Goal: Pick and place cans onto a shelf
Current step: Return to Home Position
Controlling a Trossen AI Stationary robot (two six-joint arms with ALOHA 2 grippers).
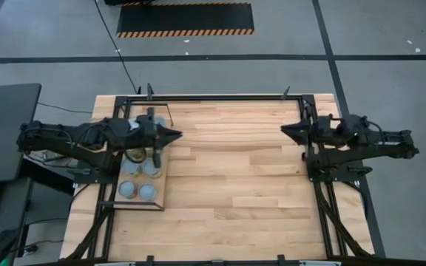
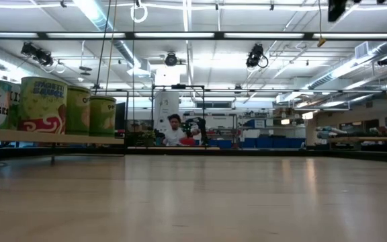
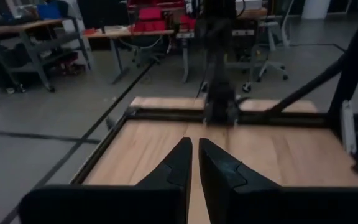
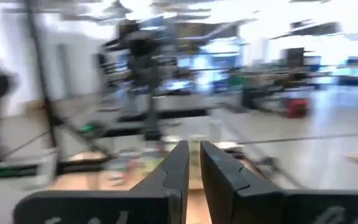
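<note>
High view: the cans (image 1: 127, 190) are seen standing on the shelf (image 1: 162, 181), which is set along the left side of the tabletop (image 1: 235, 177). The left gripper (image 1: 174, 134) is held over one end of the shelf, its tip just past the shelf's inner edge, with the fingers drawn nearly together on nothing. The right gripper (image 1: 285, 129) is held well apart from the shelf, across the tabletop, likewise closed and empty. In the low view, four cans are shown upright in a row on the shelf.
</note>
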